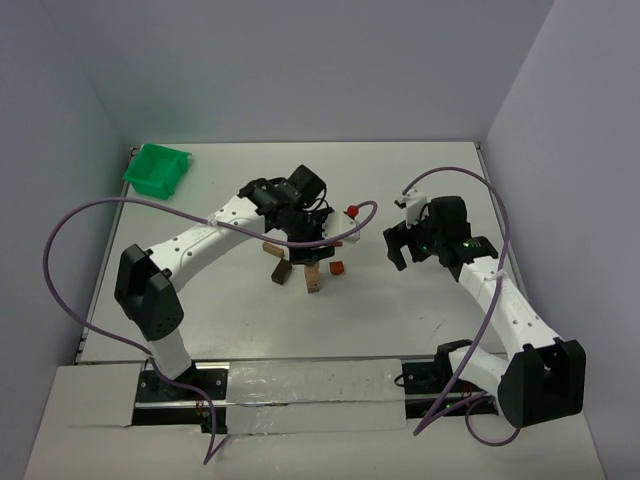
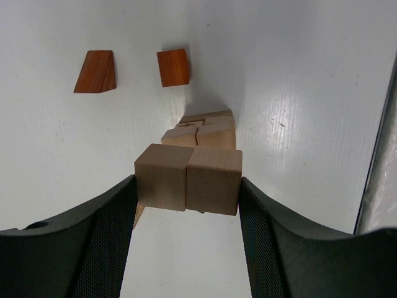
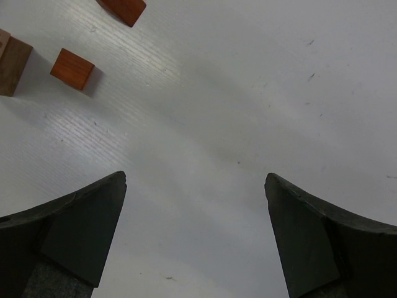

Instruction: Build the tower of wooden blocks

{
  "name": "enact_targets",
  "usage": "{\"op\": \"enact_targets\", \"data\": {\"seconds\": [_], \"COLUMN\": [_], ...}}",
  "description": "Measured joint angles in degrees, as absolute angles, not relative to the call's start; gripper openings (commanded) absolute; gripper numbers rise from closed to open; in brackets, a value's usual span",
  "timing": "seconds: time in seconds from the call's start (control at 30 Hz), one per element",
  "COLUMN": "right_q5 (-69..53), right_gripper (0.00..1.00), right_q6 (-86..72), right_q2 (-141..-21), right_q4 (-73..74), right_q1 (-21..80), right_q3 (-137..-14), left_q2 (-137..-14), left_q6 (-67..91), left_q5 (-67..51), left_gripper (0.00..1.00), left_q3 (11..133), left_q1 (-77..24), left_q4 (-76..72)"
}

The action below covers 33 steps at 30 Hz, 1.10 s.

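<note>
The tower, a narrow stack of light tan wood blocks, is standing near the middle of the white table, showing in the centre of the left wrist view and just below the left arm's tip in the overhead view. The left gripper is pinching two tan cubes side by side between its dark fingers, holding them in line with the stack's top. Whether the pair is touching the stack cannot be told.

Two loose pieces are lying on the table in the upper left of the left wrist view, apart from the stack: a reddish-brown wedge and, to its right, a reddish-brown cube.

Right of centre in the overhead frame, the right gripper is hanging well apart from the stack. Its own camera is showing its jaws spread wide with only bare table between them, while an orange-brown cube is sitting in that frame's upper left.

A green plastic bin is resting in the table's far left corner, a small red object is mounted on the left arm's wrist, and purple cables are looping off both arms.
</note>
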State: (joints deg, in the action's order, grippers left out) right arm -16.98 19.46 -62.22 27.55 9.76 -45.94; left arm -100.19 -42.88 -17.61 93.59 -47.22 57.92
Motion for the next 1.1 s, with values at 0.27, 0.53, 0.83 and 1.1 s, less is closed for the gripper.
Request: {"op": "enact_targets", "data": {"seconds": [0.27,0.53,0.83,1.1], "right_q5": [-17.0,-17.0,-17.1,-17.2], "right_gripper": [1.00,1.00,1.00,1.00], "right_q6": [17.9,16.9,16.2,16.1], "right_q2": [-61.2,-61.3,-61.3,-61.3], "right_q4": [25.8,24.1,23.1,23.1], "right_q1": [7.8,7.8,7.8,7.7], "right_q3": [-44.4,-44.4,-44.4,-44.4], "left_q2": [-100.2,-100.2,-100.2,-100.2], "left_q6": [-36.6,-33.5,-32.0,-32.2], "left_q5": [-13.2,-10.9,-9.7,-9.6], "left_gripper": [0.00,0.00,0.00,0.02], "left_q3": [91.5,89.9,87.6,85.9], "left_q1": [-47.4,-47.6,-47.8,-48.4], "left_q4": [54.1,52.3,50.4,49.1]}}
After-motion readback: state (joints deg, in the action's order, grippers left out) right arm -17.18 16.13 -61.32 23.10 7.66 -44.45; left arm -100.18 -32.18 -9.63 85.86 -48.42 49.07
